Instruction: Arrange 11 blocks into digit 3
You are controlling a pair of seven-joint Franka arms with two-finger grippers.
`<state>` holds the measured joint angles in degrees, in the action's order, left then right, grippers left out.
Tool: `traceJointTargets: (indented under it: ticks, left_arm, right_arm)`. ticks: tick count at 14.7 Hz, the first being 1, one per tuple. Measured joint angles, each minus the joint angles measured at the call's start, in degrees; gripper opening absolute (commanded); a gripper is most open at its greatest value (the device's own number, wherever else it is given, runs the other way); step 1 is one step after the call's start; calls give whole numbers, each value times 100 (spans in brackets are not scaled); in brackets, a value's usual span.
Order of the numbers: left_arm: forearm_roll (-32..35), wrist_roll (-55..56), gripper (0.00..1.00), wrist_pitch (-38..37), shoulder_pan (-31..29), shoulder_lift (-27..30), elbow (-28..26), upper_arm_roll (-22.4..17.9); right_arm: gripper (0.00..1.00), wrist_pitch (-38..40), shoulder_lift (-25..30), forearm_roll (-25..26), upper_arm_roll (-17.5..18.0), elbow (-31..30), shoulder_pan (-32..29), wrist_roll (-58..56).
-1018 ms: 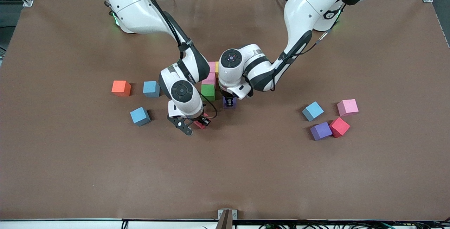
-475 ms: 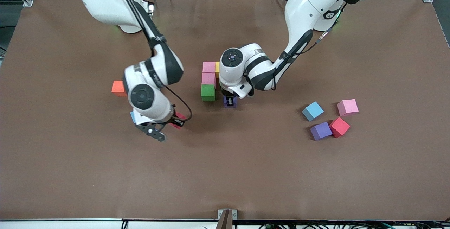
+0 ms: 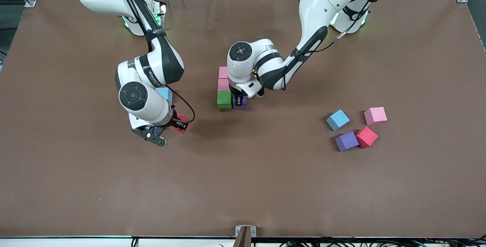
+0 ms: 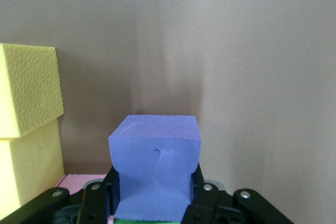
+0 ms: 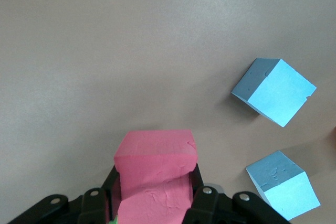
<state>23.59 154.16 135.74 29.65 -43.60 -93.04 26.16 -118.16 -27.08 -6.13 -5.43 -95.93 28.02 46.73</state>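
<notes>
The left gripper [image 3: 239,101] is clamped on a purple cube [image 4: 155,169], its foam pinched in at the sides. Half a second ago it held that cube apart from the green cube [image 3: 224,99]; now the purple one sits tight beside the green, toward the left arm's end. Two pink cubes [image 3: 223,79] continue the column away from the front camera, and two stacked-looking yellow cubes [image 4: 26,124] show beside them in the left wrist view.

The right gripper [image 3: 178,124] is squeezed on a red cube [image 5: 153,174], whose soft matte foam also bulges between the fingers [image 5: 94,203]. It has moved farther toward the right arm's end of the table since the earlier frames and now hangs over bare brown mat [image 3: 243,186], with two light blue cubes [image 5: 273,92] lying near below it; the arm now hides most of them and the orange cube from the front.

Loose near the left arm's end lie a blue cube [image 3: 338,120], a pink one [image 3: 375,115], a purple one [image 3: 346,141] and a red one [image 3: 366,137], the last two touching.
</notes>
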Motion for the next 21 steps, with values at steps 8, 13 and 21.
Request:
traceJointTargets:
  ticks: [8,13,21]
  left_arm:
    - [0,1,52,1,3,-14,23,-27]
    - [0,2,100,1,3,-27,23,-29]
    - [-98,10,100,-80,-57,41,204,-31]
  right_arm:
    - [0,-23,0,0,4,-16,0,-57]
    - [0,-71,0,0,14,-45,12,-80]
    - [1,-206,-18,0,49,-74,36,-190]
